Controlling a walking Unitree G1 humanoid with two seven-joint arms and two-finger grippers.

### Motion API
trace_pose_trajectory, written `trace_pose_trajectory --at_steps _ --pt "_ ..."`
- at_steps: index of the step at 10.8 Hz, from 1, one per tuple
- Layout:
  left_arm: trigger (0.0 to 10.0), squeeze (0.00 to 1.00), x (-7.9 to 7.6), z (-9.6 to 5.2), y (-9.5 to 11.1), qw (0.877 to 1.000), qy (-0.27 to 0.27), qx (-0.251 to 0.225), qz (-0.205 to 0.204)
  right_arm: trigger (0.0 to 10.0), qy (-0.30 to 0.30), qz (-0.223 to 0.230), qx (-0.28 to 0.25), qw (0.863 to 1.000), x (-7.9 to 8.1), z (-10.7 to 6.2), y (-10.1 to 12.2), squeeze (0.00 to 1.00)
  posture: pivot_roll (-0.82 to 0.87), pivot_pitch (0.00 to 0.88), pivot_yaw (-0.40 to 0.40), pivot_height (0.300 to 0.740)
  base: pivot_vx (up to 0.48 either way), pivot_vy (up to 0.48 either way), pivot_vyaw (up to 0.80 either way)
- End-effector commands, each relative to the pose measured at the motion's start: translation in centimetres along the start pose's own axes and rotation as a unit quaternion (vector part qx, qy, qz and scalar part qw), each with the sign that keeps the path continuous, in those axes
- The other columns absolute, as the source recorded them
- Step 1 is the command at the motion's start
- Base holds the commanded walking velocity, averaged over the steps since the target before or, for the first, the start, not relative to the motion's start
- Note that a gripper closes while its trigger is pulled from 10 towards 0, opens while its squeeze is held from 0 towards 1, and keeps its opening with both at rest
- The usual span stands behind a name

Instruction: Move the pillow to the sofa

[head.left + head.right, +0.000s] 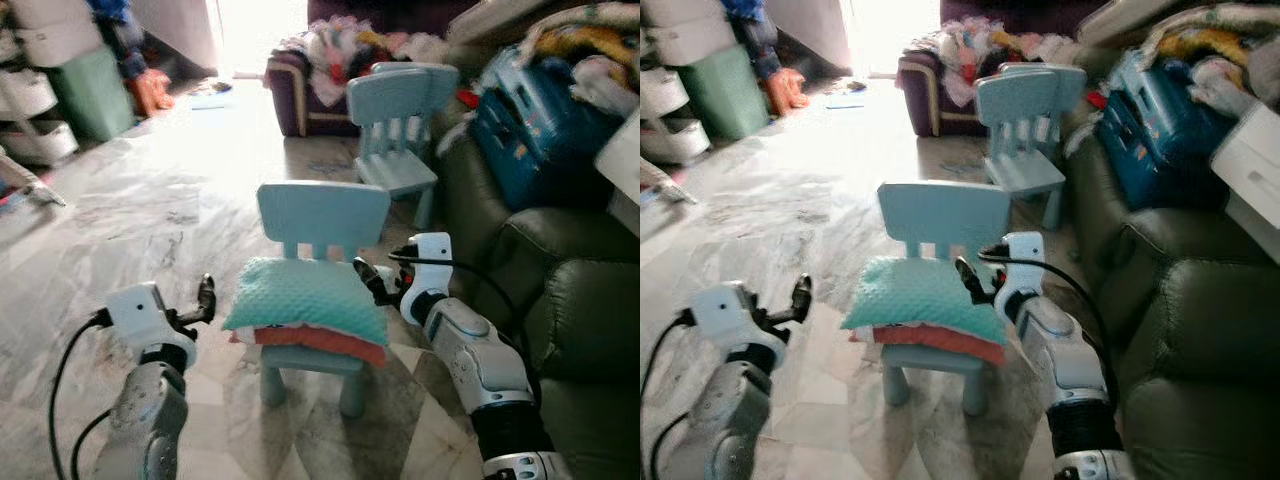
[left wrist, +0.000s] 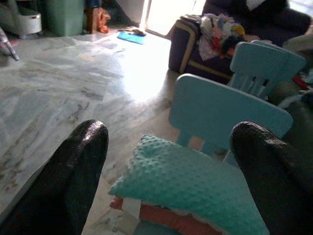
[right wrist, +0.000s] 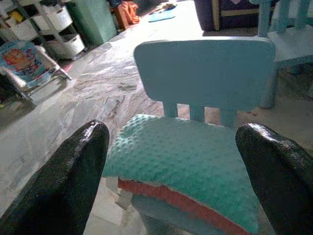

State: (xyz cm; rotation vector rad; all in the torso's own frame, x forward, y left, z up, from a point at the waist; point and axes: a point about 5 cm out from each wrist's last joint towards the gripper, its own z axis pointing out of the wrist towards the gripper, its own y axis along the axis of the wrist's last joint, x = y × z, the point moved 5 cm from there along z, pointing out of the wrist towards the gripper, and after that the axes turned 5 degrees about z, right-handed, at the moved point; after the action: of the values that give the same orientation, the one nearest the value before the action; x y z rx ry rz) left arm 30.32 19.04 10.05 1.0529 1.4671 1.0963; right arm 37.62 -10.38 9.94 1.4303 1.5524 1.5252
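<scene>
A teal dimpled pillow with an orange-red underside lies on the seat of a small light-blue child's chair in front of me. My left gripper hovers just left of the pillow, fingers open. Close to the pillow's right edge is my right gripper, also open, its fingers spread wide with the pillow between and beyond them. The dark green sofa stands to my right.
A second light-blue chair stands farther back beside the sofa. Blue bags and clothes pile on the sofa's far end. A dark couch heaped with laundry is at the back; a green bin and white drawers at far left. Marble floor lies open to the left.
</scene>
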Motion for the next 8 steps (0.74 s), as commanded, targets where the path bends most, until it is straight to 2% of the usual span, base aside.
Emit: trace_pose_trajectory --at_steps 1,5,6,8 --pt "10.0 0.00 0.2 -0.1 0.8 1.000 -0.003 -0.019 -0.005 10.0 0.005 0.001 -0.007 1.000 0.3 0.1 0.6 0.00 -0.18 0.000 0.028 0.740 0.000 0.000 -0.79" --pt "10.0 0.00 0.6 -0.2 1.0 1.000 -0.008 -0.016 -0.004 10.0 0.005 0.000 -0.010 1.000 0.4 0.3 0.6 0.00 -0.18 0.000 0.033 0.740 0.000 0.000 -0.77" --pt "10.0 0.00 0.8 -0.2 1.4 0.999 -0.009 -0.034 0.006 10.0 0.006 -0.005 -0.013 1.000 0.5 0.2 0.7 0.00 -0.17 0.000 0.033 0.740 0.000 0.000 0.00" --pt "10.0 0.00 1.6 -0.4 0.9 1.000 0.007 -0.019 0.008 10.0 0.010 -0.009 -0.012 1.000 0.6 0.2 0.5 0.00 -0.17 0.000 0.035 0.740 0.000 0.000 0.00"
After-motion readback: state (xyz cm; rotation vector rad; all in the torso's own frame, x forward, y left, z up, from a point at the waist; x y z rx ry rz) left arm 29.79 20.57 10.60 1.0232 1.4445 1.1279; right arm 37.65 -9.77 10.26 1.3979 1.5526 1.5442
